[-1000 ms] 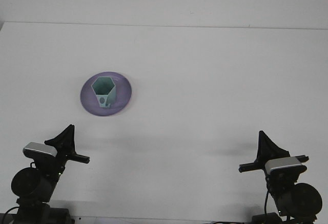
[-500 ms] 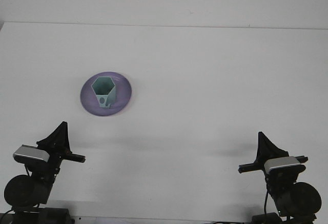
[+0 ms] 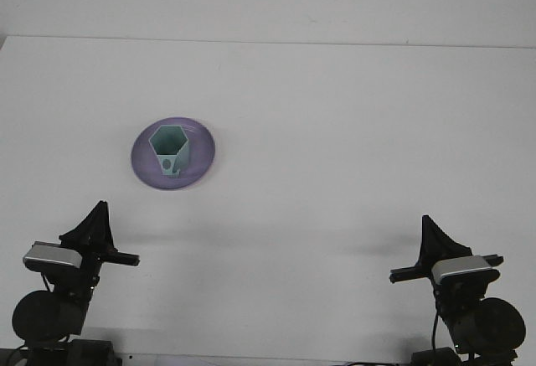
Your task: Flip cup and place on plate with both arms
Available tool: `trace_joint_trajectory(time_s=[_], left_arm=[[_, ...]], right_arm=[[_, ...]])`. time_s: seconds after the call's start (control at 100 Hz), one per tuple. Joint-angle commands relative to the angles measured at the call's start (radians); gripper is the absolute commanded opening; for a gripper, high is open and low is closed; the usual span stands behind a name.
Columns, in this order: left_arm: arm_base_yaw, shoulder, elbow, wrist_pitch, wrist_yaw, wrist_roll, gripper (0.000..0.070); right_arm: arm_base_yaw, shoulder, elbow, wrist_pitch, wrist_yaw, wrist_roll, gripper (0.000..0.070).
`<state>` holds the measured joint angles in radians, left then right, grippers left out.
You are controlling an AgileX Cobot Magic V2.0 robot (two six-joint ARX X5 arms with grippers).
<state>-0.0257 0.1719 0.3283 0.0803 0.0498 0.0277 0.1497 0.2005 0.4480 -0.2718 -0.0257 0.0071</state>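
A pale green hexagonal cup (image 3: 170, 150) stands upright, mouth up, in the middle of a purple plate (image 3: 199, 152) on the left half of the white table. Its handle faces the front edge. My left gripper (image 3: 100, 208) is held well above the table at the front left, well short of the plate, shut with nothing in it. At the front right my right gripper (image 3: 425, 220) is likewise shut and empty, far from the cup.
The white table (image 3: 352, 131) runs back to a pale wall. Nothing other than the plate and cup lies on it. Both arm bases show at the bottom corners.
My left arm has shifted slightly left and is still moving. The right arm, cup and plate have not moved.
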Motion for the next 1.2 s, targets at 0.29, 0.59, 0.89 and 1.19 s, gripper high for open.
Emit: trace_joint_trajectory(time_s=[0.29, 0.59, 0.89, 1.19], left_arm=[[0.058, -0.171, -0.284, 0.102, -0.031, 0.005, 0.0012], [0.064, -0.169, -0.315, 0.103, -0.027, -0.021, 0.0012], [0.064, -0.169, -0.314, 0.101, -0.027, -0.025, 0.0012], [0.065, -0.169, -0.314, 0.101, -0.027, -0.025, 0.0012]], right_arm=[[0.001, 0.003, 0.006, 0.010, 0.000, -0.004, 0.0000], [0.001, 0.003, 0.006, 0.010, 0.000, -0.003, 0.0000], [0.001, 0.003, 0.006, 0.010, 0.000, -0.004, 0.0000], [0.001, 0.003, 0.006, 0.011, 0.002, -0.005, 0.0000]])
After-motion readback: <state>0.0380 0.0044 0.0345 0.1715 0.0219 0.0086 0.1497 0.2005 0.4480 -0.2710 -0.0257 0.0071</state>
